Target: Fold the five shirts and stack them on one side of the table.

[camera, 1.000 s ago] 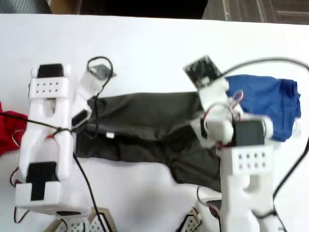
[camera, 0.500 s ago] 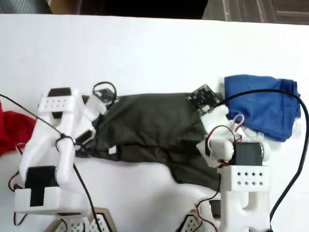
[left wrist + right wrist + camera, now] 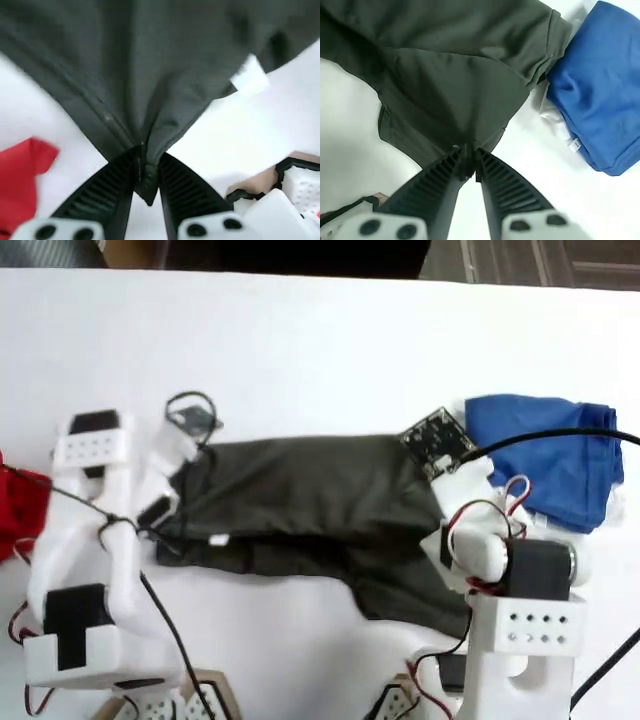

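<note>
A dark grey-green cloth shirt [image 3: 310, 505] lies stretched lengthwise across the middle of the white bench [image 3: 320, 340]. It is partly folded over on itself, and one crumpled flap trails out from the edge nearer the arms' bases, toward the right arm.

The left gripper [image 3: 148, 167] is at one end of this dark shirt. Its black ribbed fingers [image 3: 112, 185] are clenched on a pinched fold of the hem, with the cloth bunched tightly between them and fanning out beyond. A small white fabric label [image 3: 250, 80] sticks out from the dark shirt's edge near that grip.

The right gripper [image 3: 470, 159] is at the opposite end of the dark shirt. Its fingers [image 3: 432, 182] are likewise clamped on a ridge of the fabric, which pulls into creases running away from the pinch.

A bright blue cotton shirt [image 3: 555, 455], folded into a flat, roughly rectangular packet, sits just beside the dark shirt's right-arm end, touching or nearly touching it. A red cloth shirt [image 3: 15, 510] lies near the dark shirt's other end, beyond the left arm and apart from the dark cloth.
</note>
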You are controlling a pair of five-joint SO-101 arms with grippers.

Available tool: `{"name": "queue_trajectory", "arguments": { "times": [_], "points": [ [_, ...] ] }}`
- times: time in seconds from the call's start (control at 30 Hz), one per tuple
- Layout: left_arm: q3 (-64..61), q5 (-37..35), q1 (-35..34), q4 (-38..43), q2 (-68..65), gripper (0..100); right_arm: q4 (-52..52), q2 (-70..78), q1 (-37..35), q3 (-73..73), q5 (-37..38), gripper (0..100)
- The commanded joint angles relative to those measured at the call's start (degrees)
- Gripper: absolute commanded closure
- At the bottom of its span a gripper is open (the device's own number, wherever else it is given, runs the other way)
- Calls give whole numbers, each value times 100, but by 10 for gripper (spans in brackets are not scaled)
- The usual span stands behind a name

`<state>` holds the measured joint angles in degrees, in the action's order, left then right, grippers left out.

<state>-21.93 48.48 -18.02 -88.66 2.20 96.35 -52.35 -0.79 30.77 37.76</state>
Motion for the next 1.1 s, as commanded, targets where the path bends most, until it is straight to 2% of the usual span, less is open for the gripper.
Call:
{"name": "queue_trajectory", "arguments": {
  "times": [0.0,0.23,0.4,0.53,0.73,0.9,1.07],
  "points": [
    [365,325,-237,-334,246,974,66,-145,57,-255,44,976],
    [57,369,-290,-79,211,974,127,-145,66,-141,334,976],
    [-136,360,-290,141,-220,974,101,-145,66,598,378,976],
    [22,369,-290,141,-686,974,92,-145,75,1108,765,976],
    [163,404,-211,123,-1081,973,-374,-110,576,1389,1037,976],
    [171,404,-149,105,-1090,972,-514,-101,690,1749,1055,971],
    [180,404,-193,97,-1073,897,-514,-101,681,1811,1055,955]
  ]
}}
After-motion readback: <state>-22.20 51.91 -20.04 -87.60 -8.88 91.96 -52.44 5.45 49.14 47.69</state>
